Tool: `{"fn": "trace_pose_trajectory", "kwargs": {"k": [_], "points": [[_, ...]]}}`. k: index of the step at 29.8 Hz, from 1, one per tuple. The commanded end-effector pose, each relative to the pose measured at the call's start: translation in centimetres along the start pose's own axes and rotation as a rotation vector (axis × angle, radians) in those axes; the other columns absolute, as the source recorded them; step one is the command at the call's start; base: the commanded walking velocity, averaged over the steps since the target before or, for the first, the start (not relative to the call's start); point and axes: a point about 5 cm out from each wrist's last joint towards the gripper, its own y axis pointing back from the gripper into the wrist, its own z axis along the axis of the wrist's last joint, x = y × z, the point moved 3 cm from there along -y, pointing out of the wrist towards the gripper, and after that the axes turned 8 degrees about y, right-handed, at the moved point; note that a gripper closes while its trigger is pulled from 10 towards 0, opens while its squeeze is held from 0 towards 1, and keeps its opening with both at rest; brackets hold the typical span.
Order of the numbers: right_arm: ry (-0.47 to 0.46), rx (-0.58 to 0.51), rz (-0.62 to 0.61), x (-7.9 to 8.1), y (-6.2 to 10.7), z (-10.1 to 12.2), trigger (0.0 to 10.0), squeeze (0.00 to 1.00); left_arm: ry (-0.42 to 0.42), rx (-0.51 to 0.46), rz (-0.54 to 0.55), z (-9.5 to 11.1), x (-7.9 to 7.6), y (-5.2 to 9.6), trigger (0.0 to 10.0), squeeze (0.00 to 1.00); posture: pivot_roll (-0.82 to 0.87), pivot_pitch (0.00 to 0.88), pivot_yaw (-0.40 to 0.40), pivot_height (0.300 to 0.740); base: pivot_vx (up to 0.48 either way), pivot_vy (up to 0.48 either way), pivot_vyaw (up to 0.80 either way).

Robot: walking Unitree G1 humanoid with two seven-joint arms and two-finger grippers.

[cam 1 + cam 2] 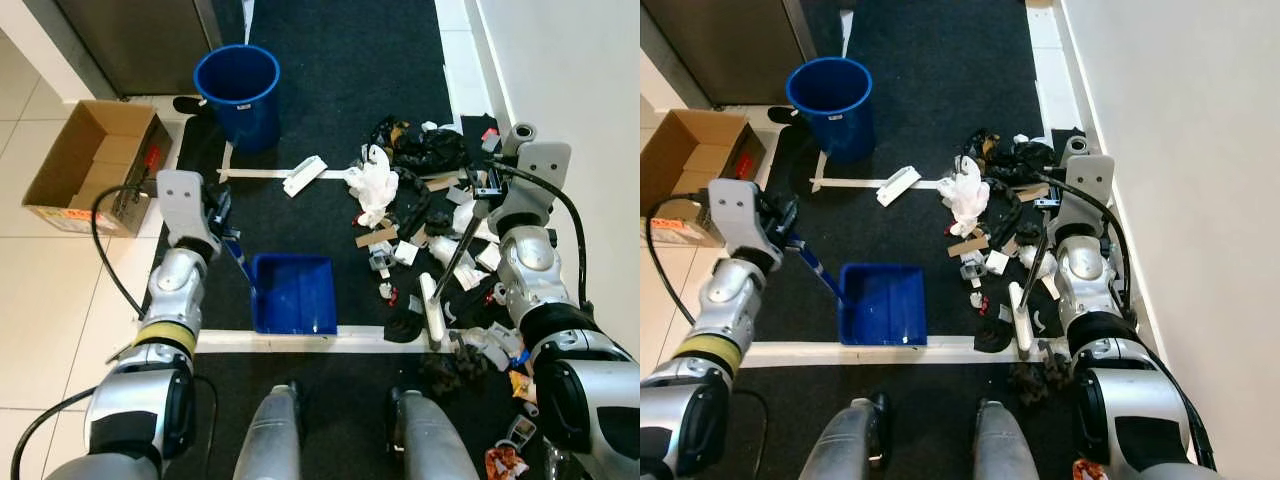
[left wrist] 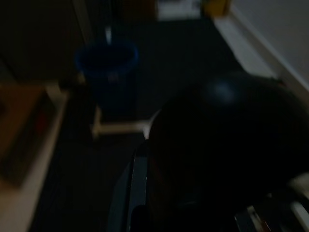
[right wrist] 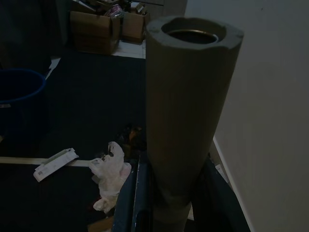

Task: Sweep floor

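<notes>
Left eye view: dark carpet w/ white tape lines, blue dustpan [image 1: 293, 292] lying flat just inside the near tape line. Left hand [image 1: 222, 232] is closed on the dustpan's blue handle, which slants up from the pan's left rear corner. Right hand [image 1: 478, 205] sits over the trash pile [image 1: 420, 210] by the white wall, clamped on the dark broom handle [image 3: 186, 121]; that pole runs down to the white broom head [image 1: 432, 310], resting on the carpet at the pile's near edge, just right of the dustpan. Pile = black bags, white plastic bag [image 1: 375, 185], cardboard scraps, wrappers, misc bits; more litter trails toward the robot's right side. Flat white piece [image 1: 304, 174] lies apart from the pile, on the far tape line. Blue bucket [image 1: 239, 95] stands upright beyond it. Open cardboard box [image 1: 95, 165] on the tile, left of the carpet. Right wrist view: handle's hollow grey top up close, bucket and white bag beyond.
</notes>
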Motion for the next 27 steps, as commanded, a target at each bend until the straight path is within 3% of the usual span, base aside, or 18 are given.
{"fn": "trace_pose_trajectory", "kwargs": {"k": [1,8,12,13,14,15,20,21,27], "points": [[0.005,-0.032,-0.003,-0.1,0.1,0.3,10.0,0.00,0.030,0.080,0.004,-2.2,-0.2,0.8,10.0,0.00,-0.09,0.215,-0.003,0.740,0.000,0.000,0.00],[0.004,-0.031,-0.002,-0.1,0.1,0.2,10.0,0.00,0.055,0.106,0.024,-2.2,0.3,0.7,10.0,0.00,-0.07,0.201,-0.002,0.740,0.000,0.000,0.00],[0.001,-0.031,0.003,0.1,0.1,0.3,10.0,0.00,0.022,0.118,0.033,-1.9,0.8,0.6,10.0,0.00,-0.06,0.195,-0.003,0.740,0.000,0.000,0.00],[-0.001,-0.031,0.005,0.2,0.1,0.4,10.0,0.00,0.002,0.115,0.026,-1.7,0.9,0.6,10.0,0.10,-0.05,0.197,-0.005,0.740,0.000,0.000,0.00],[-0.001,-0.031,0.005,0.2,0.1,0.4,10.0,0.00,0.002,0.115,0.026,-1.7,0.9,0.6,10.0,0.10,-0.05,0.197,-0.005,0.740,0.000,0.000,0.00],[-0.003,-0.032,0.006,0.3,0.0,0.4,10.0,0.00,0.009,0.109,-0.004,-1.7,0.6,0.6,10.0,1.00,-0.05,0.197,-0.006,0.740,0.000,0.000,0.00],[-0.004,-0.031,0.012,0.5,0.0,0.5,10.0,0.00,-0.060,0.110,-0.019,-1.5,0.3,0.5,10.0,1.00,-0.04,0.200,-0.008,0.740,0.000,0.000,0.00],[-0.004,-0.032,0.012,0.5,0.0,0.5,10.0,0.00,-0.065,0.090,-0.036,-1.0,-0.2,0.2,10.0,0.00,-0.04,0.199,-0.004,0.740,0.000,0.000,0.00],[-0.006,-0.035,0.006,0.3,0.0,0.5,10.0,0.00,-0.068,0.082,-0.062,-0.3,-0.7,-0.1,10.0,0.00,-0.04,0.198,0.004,0.740,0.000,0.000,0.00]]}}
